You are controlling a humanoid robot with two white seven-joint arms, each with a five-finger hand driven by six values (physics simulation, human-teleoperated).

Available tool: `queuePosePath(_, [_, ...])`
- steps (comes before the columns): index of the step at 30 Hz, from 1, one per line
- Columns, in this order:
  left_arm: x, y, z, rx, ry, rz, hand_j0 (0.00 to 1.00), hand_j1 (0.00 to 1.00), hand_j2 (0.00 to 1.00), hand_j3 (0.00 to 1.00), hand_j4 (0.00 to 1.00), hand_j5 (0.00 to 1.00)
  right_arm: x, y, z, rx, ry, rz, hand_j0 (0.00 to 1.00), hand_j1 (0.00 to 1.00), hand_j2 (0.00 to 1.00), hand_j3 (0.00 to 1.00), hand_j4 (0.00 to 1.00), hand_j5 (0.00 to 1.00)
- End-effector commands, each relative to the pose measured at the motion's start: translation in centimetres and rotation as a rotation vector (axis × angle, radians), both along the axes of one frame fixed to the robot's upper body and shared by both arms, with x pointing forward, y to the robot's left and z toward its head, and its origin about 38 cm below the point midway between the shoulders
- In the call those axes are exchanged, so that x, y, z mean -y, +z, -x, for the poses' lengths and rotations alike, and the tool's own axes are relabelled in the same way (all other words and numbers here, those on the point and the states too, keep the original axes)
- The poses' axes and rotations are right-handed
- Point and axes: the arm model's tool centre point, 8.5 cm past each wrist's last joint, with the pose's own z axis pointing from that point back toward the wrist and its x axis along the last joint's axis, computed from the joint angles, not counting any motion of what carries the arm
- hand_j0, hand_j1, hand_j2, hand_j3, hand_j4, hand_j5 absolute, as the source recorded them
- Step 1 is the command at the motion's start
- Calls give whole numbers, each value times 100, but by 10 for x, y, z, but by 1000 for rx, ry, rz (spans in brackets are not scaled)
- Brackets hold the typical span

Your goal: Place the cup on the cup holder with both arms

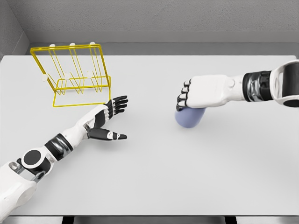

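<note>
Our left hand point(108, 122) waits open near the rack point(72, 74); our right hand point(196, 95) grips the cup point(189, 117) above the table point(187, 177). Handover and placing remain.

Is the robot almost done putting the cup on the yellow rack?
Not yet. The right hand has curled over the lavender cup, which is held above the white table, well away from the yellow wire cup holder. The left hand waits open near the holder, holding nothing. Carrying the cup over, probably with a handover, and hanging it remain.
</note>
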Motion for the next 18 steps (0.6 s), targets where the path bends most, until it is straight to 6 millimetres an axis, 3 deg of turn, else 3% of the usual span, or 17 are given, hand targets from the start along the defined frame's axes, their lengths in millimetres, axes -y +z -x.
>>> queuePosePath(1, [0,0,0,-3,1,4,100,100,100,100,100,100,-8,1,4,1,23,-11,64,64,64,64,64,64])
queuePosePath(9, [-1,1,-1,2,1,3,100,100,100,100,100,100,-47,-2,9,-11,106,-67,64,64,64,64,64,64])
queuePosePath(18, [-2,2,-2,4,5,4,100,100,100,100,100,100,-73,-6,14,-18,163,-89,64,64,64,64,64,64])
